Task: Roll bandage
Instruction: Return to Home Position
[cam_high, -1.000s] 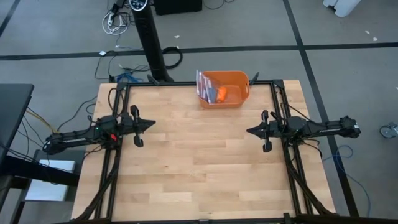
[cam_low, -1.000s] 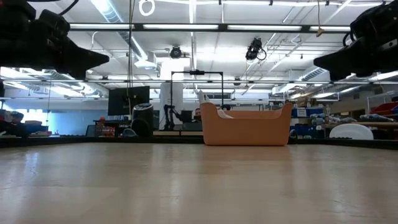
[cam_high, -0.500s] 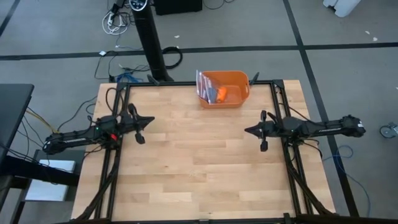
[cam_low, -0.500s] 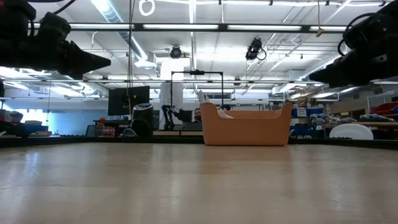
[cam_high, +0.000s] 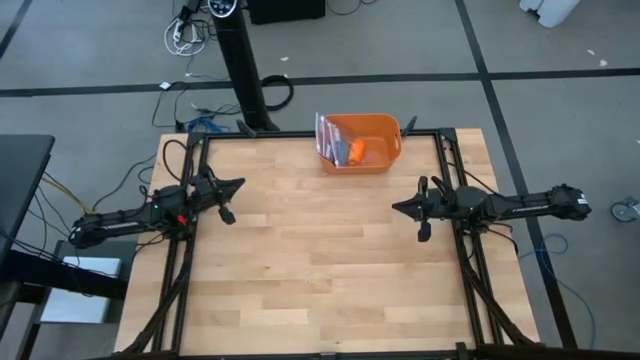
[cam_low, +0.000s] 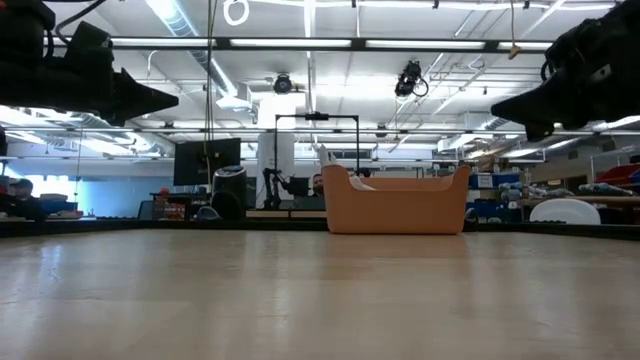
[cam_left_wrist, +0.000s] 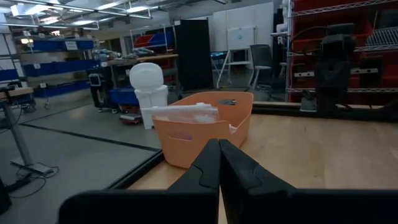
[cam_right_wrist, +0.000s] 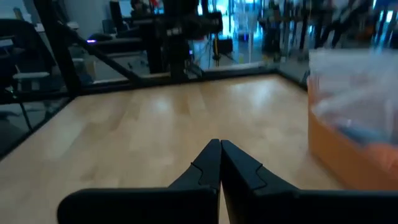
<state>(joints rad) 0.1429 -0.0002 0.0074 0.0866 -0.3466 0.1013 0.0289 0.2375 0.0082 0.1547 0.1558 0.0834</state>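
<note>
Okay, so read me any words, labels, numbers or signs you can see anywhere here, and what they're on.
No text can be read.
The orange bin and clear zip bag: no print visible.
The white sheet on the far cabinet: too small to read.
The tag on the blue shelves: too small.
The left gripper and right gripper: no markings visible.

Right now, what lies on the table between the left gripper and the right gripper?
Nothing: in the high view the stretch of wooden table between the left gripper and the right gripper is bare.
</note>
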